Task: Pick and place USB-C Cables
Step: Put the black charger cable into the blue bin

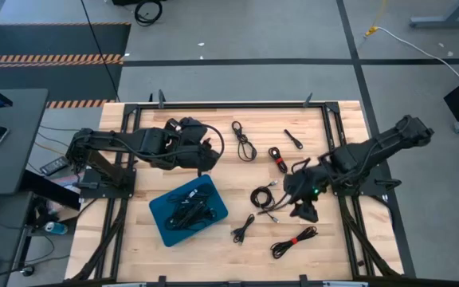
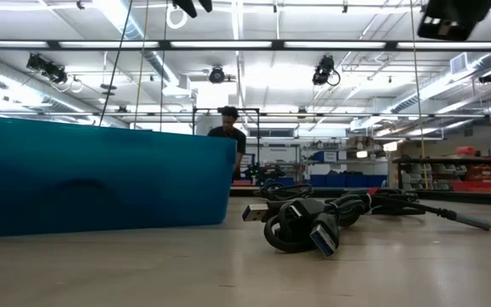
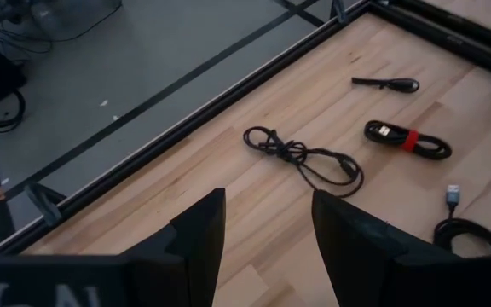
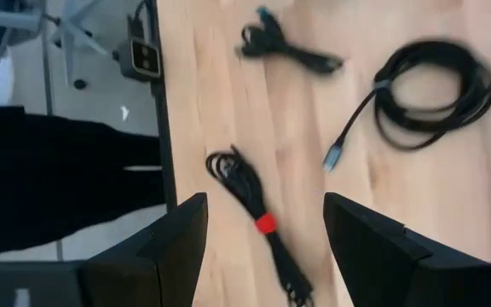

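**Observer:** What are your grippers doing?

**Me:** I'm holding the right gripper (image 4: 262,247) over the tabletop (image 1: 337,255) with its fingers spread and nothing between them. It's looking down on a red-tied cable (image 4: 258,223), which I'm reading as the next one to take. The left gripper (image 3: 267,247) is hanging released and empty too, near the blue tray (image 1: 159,214).

**Observer:** How will that cable handle?

**Me:** I'm judging it as light and floppy, so a pinch on a loose end would let it uncoil. I'm planning to close across the bundle right at the red tie, where the strands are bound together (the plastic jacket looks a bit slick).

**Observer:** And the rest?

**Me:** Several cables (image 1: 188,209) are already lying in the tray. The others are sitting well apart on the wood: a loose loop (image 1: 245,144), a small straight one (image 1: 293,139), another red-tied one (image 1: 277,159), a round coil (image 1: 264,197) and a short bundle (image 1: 243,229).
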Action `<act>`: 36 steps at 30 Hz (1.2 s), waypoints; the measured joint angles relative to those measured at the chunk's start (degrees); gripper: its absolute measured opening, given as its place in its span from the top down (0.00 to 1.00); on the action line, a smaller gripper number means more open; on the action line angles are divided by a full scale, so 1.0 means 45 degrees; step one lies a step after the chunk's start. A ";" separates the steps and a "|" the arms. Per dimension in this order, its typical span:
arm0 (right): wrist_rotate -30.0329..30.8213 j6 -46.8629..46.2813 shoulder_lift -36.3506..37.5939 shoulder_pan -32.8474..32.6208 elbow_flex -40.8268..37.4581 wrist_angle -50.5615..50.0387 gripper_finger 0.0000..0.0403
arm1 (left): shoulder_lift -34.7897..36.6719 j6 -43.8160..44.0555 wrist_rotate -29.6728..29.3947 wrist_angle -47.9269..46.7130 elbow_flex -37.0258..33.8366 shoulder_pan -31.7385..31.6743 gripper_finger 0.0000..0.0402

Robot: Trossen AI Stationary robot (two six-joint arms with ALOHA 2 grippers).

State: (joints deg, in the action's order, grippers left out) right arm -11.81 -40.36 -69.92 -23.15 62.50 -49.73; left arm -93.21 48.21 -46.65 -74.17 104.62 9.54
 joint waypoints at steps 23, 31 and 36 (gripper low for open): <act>0.1423 0.0254 -0.5507 -0.3435 0.0000 -0.1073 0.34 | 0.0000 -0.0544 0.0879 -0.0325 0.0000 0.0000 0.54; 0.1743 0.1802 -0.6806 -0.3435 0.0000 -0.0988 0.34 | 0.0000 -0.0534 0.0879 -0.0320 0.0000 0.0000 0.54; 0.0602 0.1914 -0.7181 -0.3550 0.0000 -0.0741 0.34 | 0.0000 -0.0529 0.0903 -0.0315 0.0000 0.0000 0.54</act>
State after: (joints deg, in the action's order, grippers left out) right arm -9.10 -31.75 -102.24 -39.13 62.50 -53.06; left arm -93.21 45.82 -42.59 -75.59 104.62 9.54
